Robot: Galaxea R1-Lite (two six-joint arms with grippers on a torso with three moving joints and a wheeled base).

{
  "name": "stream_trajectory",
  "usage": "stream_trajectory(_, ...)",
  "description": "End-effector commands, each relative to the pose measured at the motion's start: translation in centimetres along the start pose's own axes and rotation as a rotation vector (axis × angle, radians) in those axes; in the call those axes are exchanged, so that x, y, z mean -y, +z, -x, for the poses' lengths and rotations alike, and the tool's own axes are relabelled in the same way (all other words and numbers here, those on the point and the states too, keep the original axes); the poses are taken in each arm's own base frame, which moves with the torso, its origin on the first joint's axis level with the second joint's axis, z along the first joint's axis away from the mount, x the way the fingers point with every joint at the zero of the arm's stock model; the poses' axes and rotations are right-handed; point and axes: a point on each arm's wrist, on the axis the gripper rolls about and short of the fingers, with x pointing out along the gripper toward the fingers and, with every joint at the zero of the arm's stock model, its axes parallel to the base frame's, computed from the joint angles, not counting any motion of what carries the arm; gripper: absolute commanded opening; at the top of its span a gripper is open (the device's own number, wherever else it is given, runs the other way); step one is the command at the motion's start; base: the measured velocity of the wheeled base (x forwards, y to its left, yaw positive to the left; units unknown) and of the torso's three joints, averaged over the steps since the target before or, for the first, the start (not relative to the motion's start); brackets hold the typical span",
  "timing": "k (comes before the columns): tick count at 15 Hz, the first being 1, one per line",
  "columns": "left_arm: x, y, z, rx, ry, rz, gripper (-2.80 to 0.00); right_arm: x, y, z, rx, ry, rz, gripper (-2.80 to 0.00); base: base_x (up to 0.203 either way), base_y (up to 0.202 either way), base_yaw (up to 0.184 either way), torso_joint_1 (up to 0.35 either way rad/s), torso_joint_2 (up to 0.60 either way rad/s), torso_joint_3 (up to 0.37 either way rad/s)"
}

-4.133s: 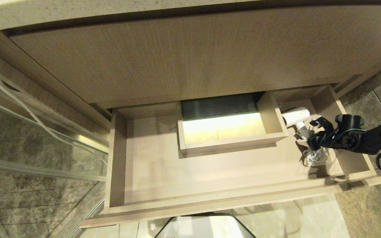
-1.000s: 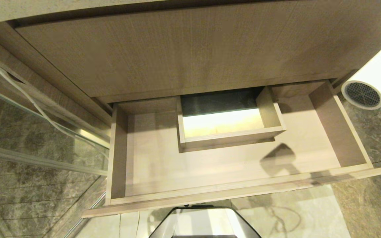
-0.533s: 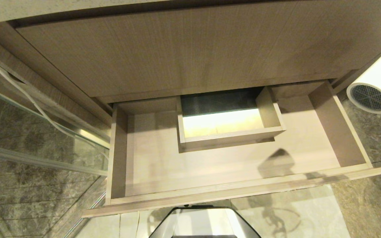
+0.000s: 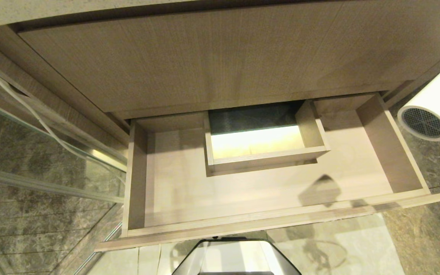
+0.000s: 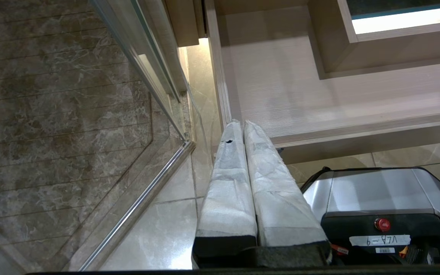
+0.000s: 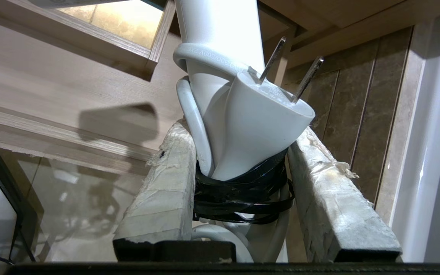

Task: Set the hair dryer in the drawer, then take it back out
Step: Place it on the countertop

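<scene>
The white hair dryer (image 4: 435, 105) hangs in the air at the right edge of the head view, outside the drawer's right side, its grey mesh grille facing me. My right gripper (image 6: 243, 133) is shut on the hair dryer (image 6: 220, 34) at its handle, where the cord bundle with its black strap (image 6: 239, 191) and the plug (image 6: 258, 122) sit between the fingers. The drawer (image 4: 266, 219) stands pulled out with nothing lying in it; a boxed cutout (image 4: 260, 143) sits at its back. My left gripper (image 5: 239, 124) is shut and parked in front of the drawer's front left corner (image 5: 227, 114).
A taller wood-grain panel (image 4: 212, 57) hangs above the drawer under a stone countertop. A glass shower partition with a metal rail (image 4: 44, 183) stands to the left. Marble floor tiles (image 4: 426, 236) lie right of the drawer. My base (image 4: 235, 259) sits just before the drawer front.
Four seconds ago the hair dryer lay in the drawer's right end with the right gripper on it; it is out now. Over the last second it sank a little at the right edge.
</scene>
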Motion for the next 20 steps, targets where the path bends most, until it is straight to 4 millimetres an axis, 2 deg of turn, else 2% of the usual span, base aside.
stream_trajectory(1, 0.0, -0.04, -0.01, -0.001, 0.0, 0.0, -2.8, -0.16, -0.24, -0.05, -0.006, 0.008, 0.002, -2.8, 0.0, 0.0, 0.0, 0.0, 0.0, 0.0)
stream_trajectory(5, 0.0, 0.0, 0.0, 0.001, -0.001, 0.0, -2.8, -0.54, -0.6, 0.06, -0.004, 0.012, 0.002, -2.8, 0.0, 0.0, 0.0, 0.023, -0.04, -0.01)
stream_trajectory(11, 0.0, 0.0, 0.0, 0.001, 0.0, 0.0, -2.8, -0.37, -0.28, 0.18, 0.023, -0.005, 0.019, -2.8, 0.0, 0.0, 0.0, 0.147, -0.46, -0.16)
stream_trajectory(16, 0.0, 0.0, 0.0, 0.001, -0.001, 0.0, -2.8, -0.26, -0.1, 0.24, 0.042, -0.021, 0.029, -2.8, 0.0, 0.0, 0.0, 0.508, -0.53, -0.209)
stream_trajectory(20, 0.0, -0.04, -0.01, -0.001, 0.0, 0.0, -2.8, -0.25, -0.1, 0.24, 0.044, -0.025, 0.031, -2.8, 0.0, 0.0, 0.0, 0.372, -0.59, -0.248)
